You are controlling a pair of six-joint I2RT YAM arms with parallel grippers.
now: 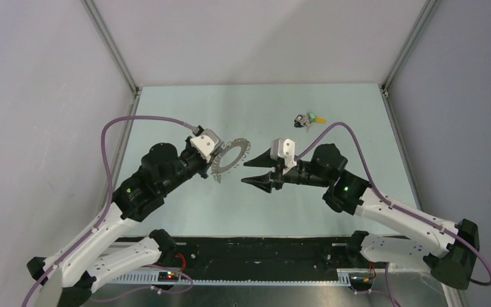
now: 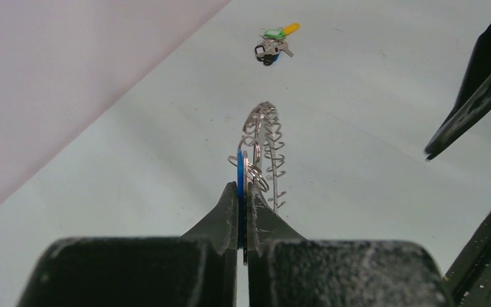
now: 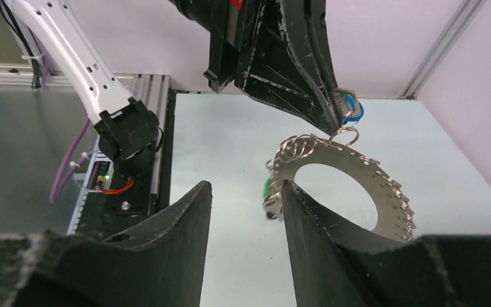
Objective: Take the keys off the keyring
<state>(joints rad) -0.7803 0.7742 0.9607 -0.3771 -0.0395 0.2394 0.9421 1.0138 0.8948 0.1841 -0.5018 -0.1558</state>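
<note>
The keyring (image 1: 221,169), a wide silver ring edged with small wire loops, hangs above the table from my left gripper (image 1: 213,161). The left wrist view shows the ring edge-on (image 2: 267,137), with the left gripper (image 2: 243,188) shut on a blue-headed key (image 2: 240,173) linked to it. In the right wrist view the ring (image 3: 389,192) hangs below the left gripper (image 3: 339,123) and the blue head (image 3: 353,112). A green-headed key (image 3: 265,188) sits at the ring's left edge. My right gripper (image 1: 245,173) is open and empty, just right of the ring; its right finger (image 3: 294,204) is beside the green key.
A small clump of loose keys (image 1: 308,119) with green, yellow and blue heads lies on the far table; the left wrist view shows it too (image 2: 273,43). Metal frame posts (image 1: 112,48) and grey walls bound the table. A black rail (image 1: 262,251) runs along the near edge.
</note>
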